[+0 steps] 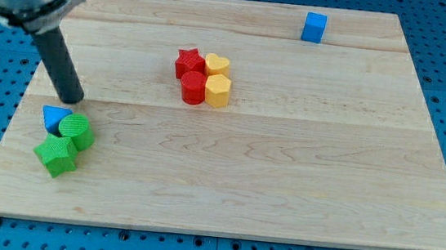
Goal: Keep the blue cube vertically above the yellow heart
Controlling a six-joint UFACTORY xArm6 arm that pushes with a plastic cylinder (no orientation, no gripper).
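The blue cube (314, 26) sits near the board's top edge, right of centre. The yellow heart (216, 64) lies near the board's middle, in a tight cluster with a red star (188, 61), a red cylinder (193, 88) and a yellow hexagonal block (217, 91). The cube is higher in the view than the heart and well to its right. My tip (70, 98) is at the view's left, far from both, just above a blue triangular block (54, 117).
A green cylinder (78, 131) and a green star-like block (57, 155) sit pressed together below the blue triangular block at lower left. The wooden board (282, 188) rests on a blue pegboard table.
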